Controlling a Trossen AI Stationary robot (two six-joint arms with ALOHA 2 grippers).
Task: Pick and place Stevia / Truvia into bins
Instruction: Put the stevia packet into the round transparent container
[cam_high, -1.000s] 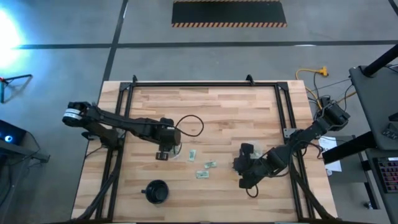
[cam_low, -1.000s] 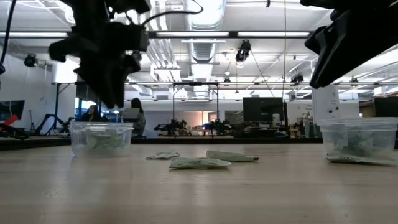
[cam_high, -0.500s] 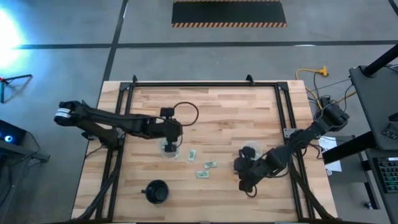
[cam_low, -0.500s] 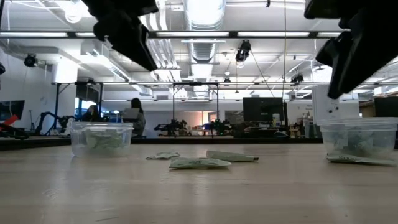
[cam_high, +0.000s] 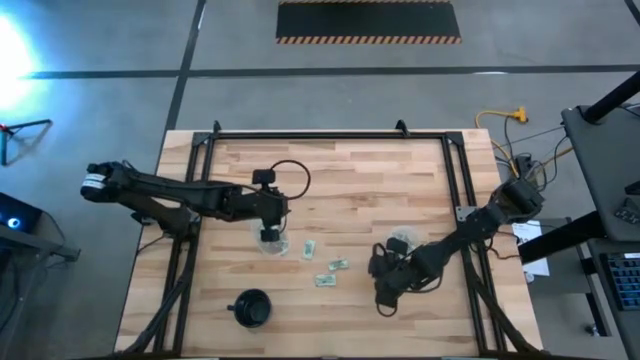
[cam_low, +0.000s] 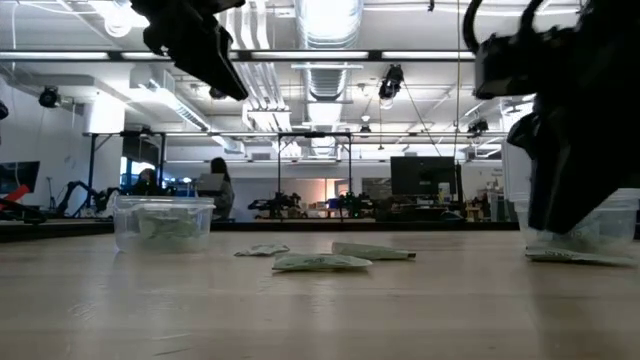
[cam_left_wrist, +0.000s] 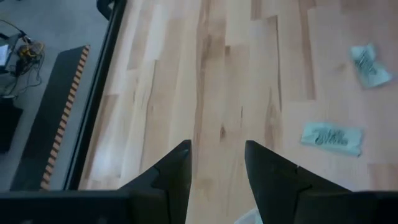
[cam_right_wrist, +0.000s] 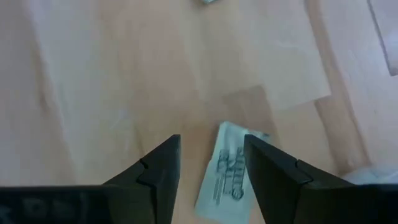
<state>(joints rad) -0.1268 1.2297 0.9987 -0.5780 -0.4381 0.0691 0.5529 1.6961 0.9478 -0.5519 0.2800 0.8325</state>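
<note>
Spanning the scene is a pale wooden table (cam_high: 370, 180) on a black frame, with a workshop room behind it in the low view. The left gripper (cam_left_wrist: 216, 163) is hovering above a clear bin (cam_low: 163, 223), fingers parted and empty. The right gripper (cam_right_wrist: 211, 158) is standing open over a Stevia packet (cam_right_wrist: 227, 171) lying between its fingers on the wood, half hiding the second bin (cam_low: 600, 225). Three packets (cam_high: 328, 267) are lying between the grippers.

L pincer (cam_left_wrist: 216, 171) open, raised, R pincer (cam_right_wrist: 211, 168) open, low
</note>
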